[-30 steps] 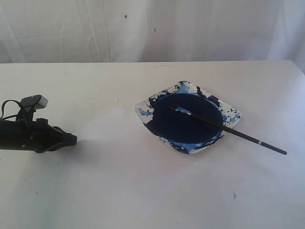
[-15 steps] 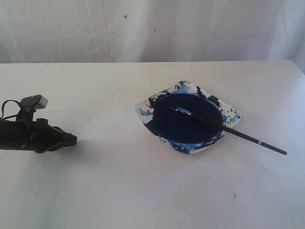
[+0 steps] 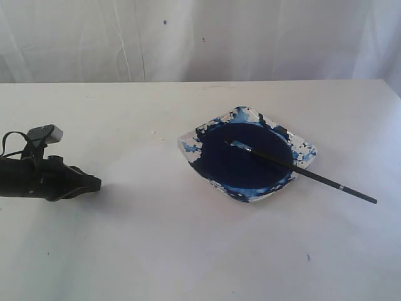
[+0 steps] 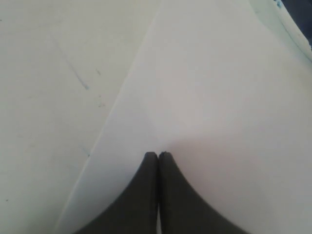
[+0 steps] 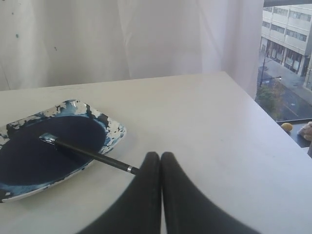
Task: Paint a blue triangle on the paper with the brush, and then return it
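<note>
A white worktop (image 3: pixel 125 106) is carrying the paper (image 4: pixel 209 97), a pale sheet barely showing against it. Right of the middle in the exterior view, a square, splattered dish (image 3: pixel 309 150) is holding a wide pool of dark blue paint (image 3: pixel 238 169). The left gripper (image 3: pixel 95 183) is sitting low over the paper, jaws pressed together and gripping nothing. The right gripper (image 5: pixel 161 155), equally closed and empty, is facing the worktop beside the dish. The brush (image 3: pixel 301 169) is lying across the dish, bristles in the paint, handle jutting over the rim.
</note>
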